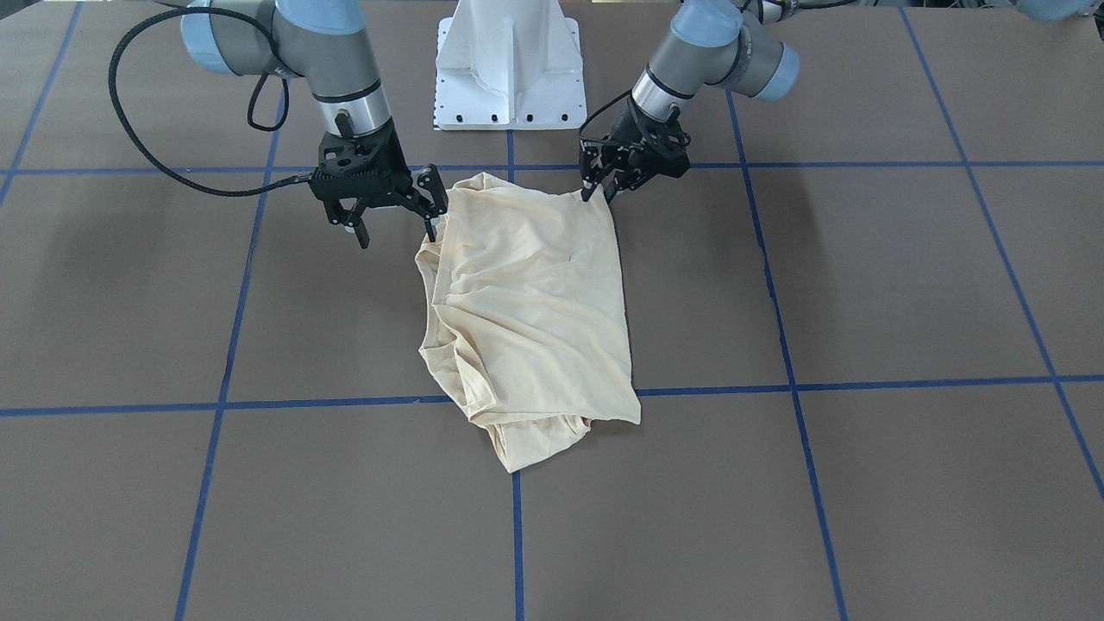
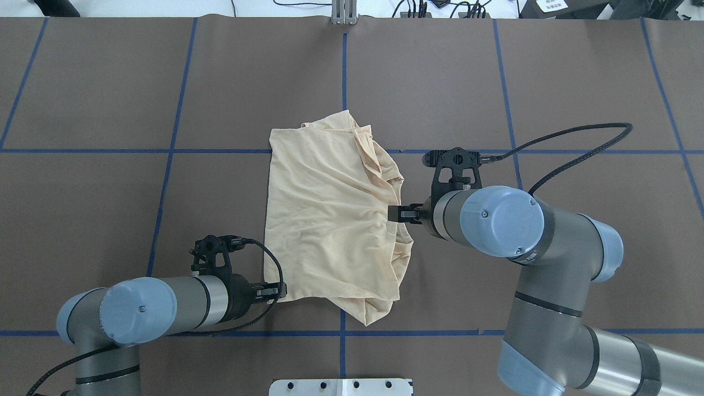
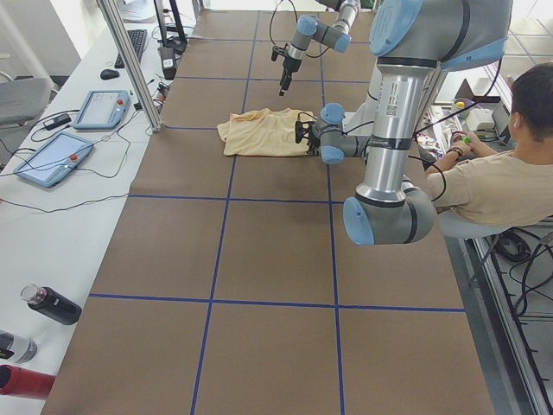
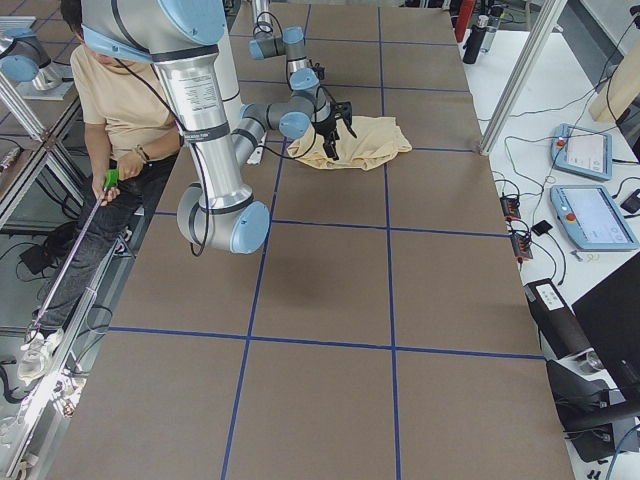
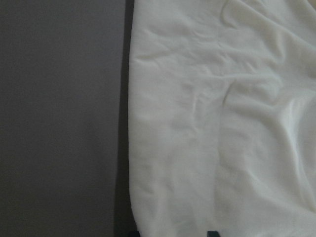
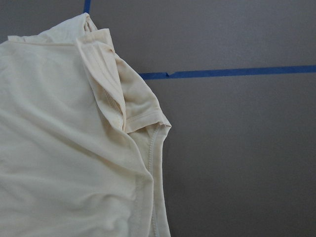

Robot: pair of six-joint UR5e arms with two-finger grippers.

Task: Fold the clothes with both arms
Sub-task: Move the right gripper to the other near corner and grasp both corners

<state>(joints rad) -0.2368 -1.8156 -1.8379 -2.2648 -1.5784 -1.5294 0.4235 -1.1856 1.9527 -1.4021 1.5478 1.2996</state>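
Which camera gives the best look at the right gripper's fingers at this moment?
Exterior front-facing: the right gripper shows both fingers spread apart, one at the edge of the T-shirt. In the overhead view its own arm hides most of it. The side views show it small. Its wrist camera shows only the T-shirt and the table.

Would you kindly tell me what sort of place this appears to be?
Probably a robotics lab: a grid-taped table, teach pendants on a side bench, and a seated operator.
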